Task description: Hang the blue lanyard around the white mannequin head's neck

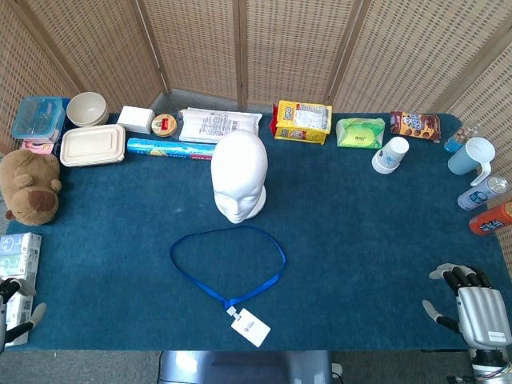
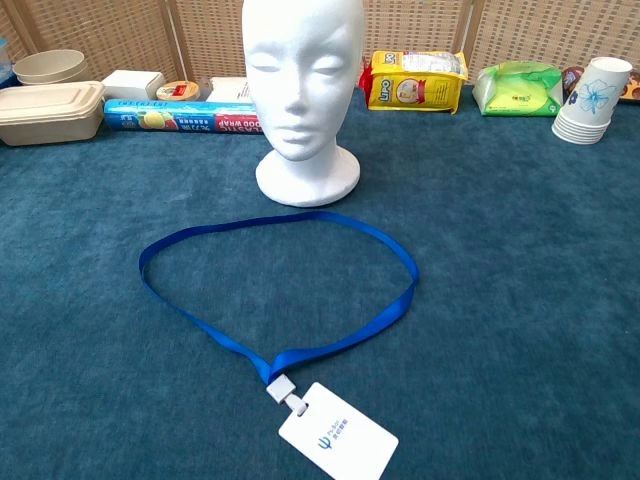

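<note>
Head view shows a blue cloth table (image 1: 360, 240) seen from above, backed by a wicker screen (image 1: 280, 48). At the near left corner the fingers and thumb of the left hand (image 1: 18, 316) show at the frame edge, standing apart, so it is half open; it touches none of the task's things. Just beside it lie small white boxes (image 1: 20, 254), and farther back sits a brown plush toy (image 1: 30, 186). Along the far left edge are a clear lidded box (image 1: 38, 118), a beige bowl (image 1: 87, 108) and a beige lidded tray (image 1: 93, 145), then a small white box (image 1: 136, 119), a round tin (image 1: 164, 125), a long blue roll of food wrap (image 1: 170, 148) and a white packet (image 1: 218, 125).

In the middle stands the white mannequin head (image 1: 239, 176), upright and facing the near edge. The blue lanyard (image 1: 228, 264) lies flat on the cloth just near of it, spread in an open loop; in the chest view the loop's far side passes close to the head's base (image 2: 307, 178). Its white badge (image 1: 250, 327) lies at the loop's near end, toward the table edge.

Farther right along the far edge are a yellow snack bag (image 1: 302, 122), a green pack (image 1: 360, 132), a stack of paper cups (image 1: 390, 154), a brown snack bag (image 1: 415, 126), a light blue mug (image 1: 471, 156) and bottles (image 1: 484, 204). At the near right corner the right hand (image 1: 472, 308) rests with its fingers spread, holding nothing, well apart from the lanyard.
</note>
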Available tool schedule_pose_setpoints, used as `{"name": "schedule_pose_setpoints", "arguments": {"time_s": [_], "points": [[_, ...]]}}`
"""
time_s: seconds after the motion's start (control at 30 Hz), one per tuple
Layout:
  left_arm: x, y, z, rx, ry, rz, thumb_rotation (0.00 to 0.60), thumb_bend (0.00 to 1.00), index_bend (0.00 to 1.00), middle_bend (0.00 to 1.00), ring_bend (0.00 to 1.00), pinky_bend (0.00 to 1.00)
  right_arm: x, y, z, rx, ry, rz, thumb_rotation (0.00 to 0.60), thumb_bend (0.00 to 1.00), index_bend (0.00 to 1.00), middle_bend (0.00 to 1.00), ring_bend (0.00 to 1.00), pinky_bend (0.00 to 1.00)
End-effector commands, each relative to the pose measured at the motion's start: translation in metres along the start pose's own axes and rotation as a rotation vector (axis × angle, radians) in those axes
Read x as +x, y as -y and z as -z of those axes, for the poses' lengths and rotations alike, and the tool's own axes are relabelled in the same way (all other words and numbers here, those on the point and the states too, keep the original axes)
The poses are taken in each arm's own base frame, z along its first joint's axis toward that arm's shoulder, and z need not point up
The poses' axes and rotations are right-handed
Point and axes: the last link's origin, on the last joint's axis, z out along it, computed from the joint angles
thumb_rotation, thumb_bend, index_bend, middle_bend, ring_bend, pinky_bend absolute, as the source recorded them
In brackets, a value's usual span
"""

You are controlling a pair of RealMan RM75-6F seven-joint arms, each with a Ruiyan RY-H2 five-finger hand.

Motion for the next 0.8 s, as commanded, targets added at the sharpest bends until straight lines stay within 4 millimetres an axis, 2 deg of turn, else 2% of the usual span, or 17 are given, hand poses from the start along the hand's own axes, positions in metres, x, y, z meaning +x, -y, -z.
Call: {"name": "schedule_pose_setpoints", "arguments": {"time_s": [0.03, 0.13, 0.33, 0.57, 0.7, 0.8], "points": [[-0.003, 0.001, -0.001, -0.002, 0.01, -0.005, 0.6, 0.23, 0.53, 0.52, 0.42, 0.24, 0.0, 0.0, 0.0, -0.005, 0.003, 0.004, 0.562, 0.25, 0.4, 0.35, 0.31, 0.23], [-0.007, 0.001, -0.003, 0.006, 0.008, -0.012, 0.6, 0.23, 0.53, 0.5, 0.41, 0.21, 0.0, 0.0, 0.0, -0.009, 0.007, 0.006, 0.562, 0.25, 0.4, 0.35, 0.31, 0.23], [-0.006, 0.001, -0.005, 0.002, -0.002, 0.001, 0.6, 0.23, 0.53, 0.5, 0.41, 0.21, 0.003, 0.008, -0.004, 0.021, 0.01, -0.006, 0.561, 0.25, 0.4, 0.35, 0.31, 0.24], [-0.003, -0.001, -0.011, -0.022, 0.005, 0.019, 0.6, 0.23, 0.53, 0.5, 0.41, 0.21, 0.01, 0.028, -0.017, 0.057, -0.002, 0.018, 0.562, 0.25, 0.38, 0.36, 0.33, 0.32], [-0.005, -0.006, -0.016, -0.05, 0.016, 0.026, 0.6, 0.23, 0.53, 0.5, 0.41, 0.21, 0.01, 0.045, -0.027, 0.078, 0.025, 0.016, 0.561, 0.25, 0.37, 0.38, 0.38, 0.38], [-0.006, -0.008, -0.02, -0.061, 0.023, 0.028, 0.6, 0.23, 0.53, 0.5, 0.41, 0.21, 0.01, 0.057, -0.034, 0.085, 0.035, 0.009, 0.56, 0.25, 0.33, 0.4, 0.46, 0.46]]}}
